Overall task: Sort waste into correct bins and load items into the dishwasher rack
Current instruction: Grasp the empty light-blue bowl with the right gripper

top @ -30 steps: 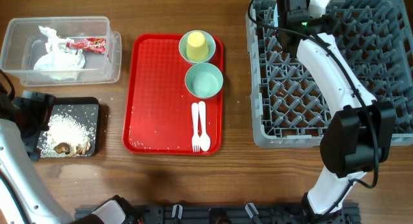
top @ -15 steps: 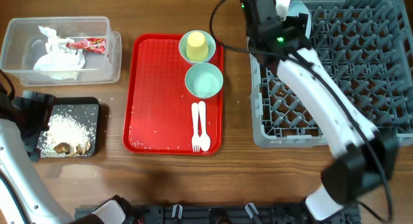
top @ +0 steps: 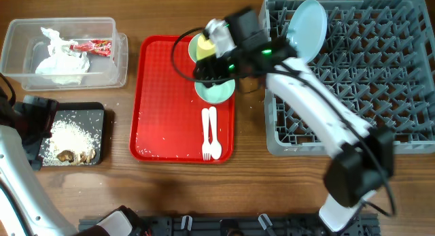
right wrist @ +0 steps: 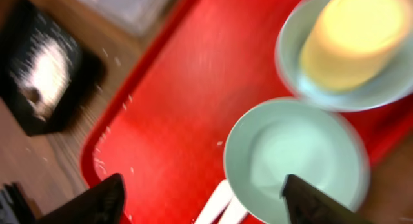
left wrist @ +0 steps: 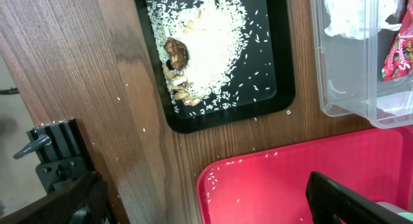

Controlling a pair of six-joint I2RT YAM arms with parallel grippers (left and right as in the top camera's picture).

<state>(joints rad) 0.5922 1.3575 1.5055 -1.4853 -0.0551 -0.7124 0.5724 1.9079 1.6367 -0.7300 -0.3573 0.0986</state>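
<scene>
Pale green bowl (right wrist: 293, 161) sits on the red serving tray (right wrist: 187, 101), just ahead of my right gripper (right wrist: 203, 184), nearer its right finger. The fingers (right wrist: 90, 201) are spread wide and hold nothing. This wrist view is smeared, and the bowl's lower edge runs out of frame. From overhead, my arm covers part of the bowl and part of the yellow-green cup (top: 201, 51) beside it. The light-blue plate (top: 307, 22) stands upright in the dishwasher rack (top: 353, 79). My left gripper (left wrist: 205, 188) is also spread, over the surface (left wrist: 97, 88) near the black tray (left wrist: 219, 114) of rice (left wrist: 213, 43).
</scene>
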